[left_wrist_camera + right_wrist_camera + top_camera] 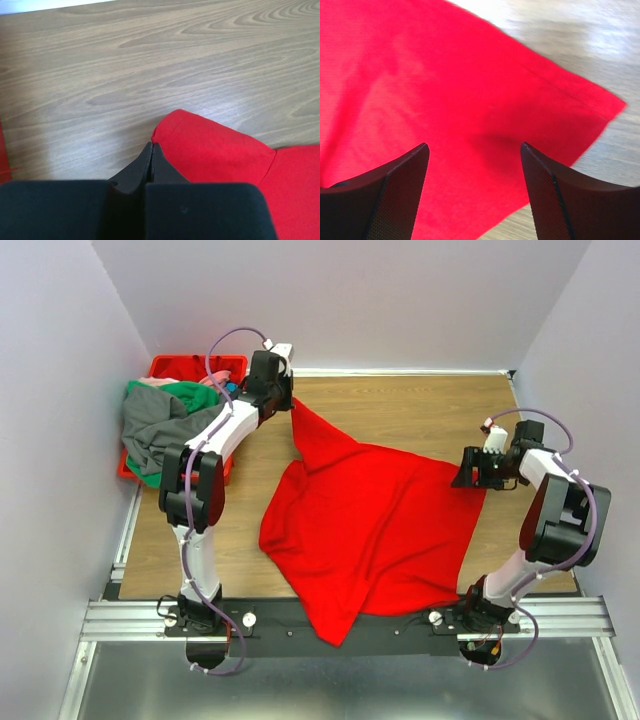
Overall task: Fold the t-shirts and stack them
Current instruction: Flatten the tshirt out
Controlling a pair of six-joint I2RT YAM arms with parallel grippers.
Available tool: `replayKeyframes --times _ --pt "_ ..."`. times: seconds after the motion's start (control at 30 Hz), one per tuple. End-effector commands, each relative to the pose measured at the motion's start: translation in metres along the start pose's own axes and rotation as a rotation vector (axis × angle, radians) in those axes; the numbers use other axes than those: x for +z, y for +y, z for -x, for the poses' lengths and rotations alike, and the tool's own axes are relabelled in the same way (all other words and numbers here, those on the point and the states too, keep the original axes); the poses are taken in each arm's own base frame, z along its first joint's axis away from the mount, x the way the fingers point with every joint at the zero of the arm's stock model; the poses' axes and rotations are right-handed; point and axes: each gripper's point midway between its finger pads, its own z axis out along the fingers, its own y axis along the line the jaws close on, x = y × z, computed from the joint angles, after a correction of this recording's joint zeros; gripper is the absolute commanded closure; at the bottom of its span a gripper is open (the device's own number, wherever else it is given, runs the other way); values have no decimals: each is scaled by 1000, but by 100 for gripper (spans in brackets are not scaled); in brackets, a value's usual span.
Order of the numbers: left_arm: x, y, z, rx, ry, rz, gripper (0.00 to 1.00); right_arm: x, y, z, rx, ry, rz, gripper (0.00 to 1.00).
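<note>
L hand (pixel 151 149) shut tight, pinching far corner of red t-shirt (pixel 370 520). R hand (pixel 474 146) wide open over its right corner. Rest of it spread mid bench (pixel 420 410), near tip past near edge. Grey, green, pink t-shirts (pixel 165 425) heaped on red crate (pixel 190 365), far left corner.

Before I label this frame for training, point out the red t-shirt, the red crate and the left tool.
red t-shirt (pixel 375 530), top view, middle of the spread cloth.
red crate (pixel 180 366), top view, far rim.
left tool (pixel 152 145), left wrist view, between its shut fingertips.
</note>
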Motion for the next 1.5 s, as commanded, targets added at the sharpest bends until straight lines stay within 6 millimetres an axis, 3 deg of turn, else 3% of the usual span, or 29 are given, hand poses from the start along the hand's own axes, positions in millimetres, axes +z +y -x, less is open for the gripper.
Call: replayKeyframes --times 0.0,0.23,0.63,0.97,1.17,1.47 --pt "-5 -1 12 8 -34 -15 100 2 -28 8 30 7 -122 22" --pt "-10 -8 17 7 -39 -54 100 5 -58 30 45 -9 -202 26" --pt "-10 -8 15 10 -29 -55 100 18 -89 33 44 31 -278 28" --pt "-9 -8 14 13 -26 -59 100 17 -97 27 68 32 -279 31" --pt "-9 -9 14 12 -26 -64 100 29 -90 19 85 51 -218 47" --pt "-12 -11 16 14 -30 -73 100 37 -82 12 103 70 -156 81"
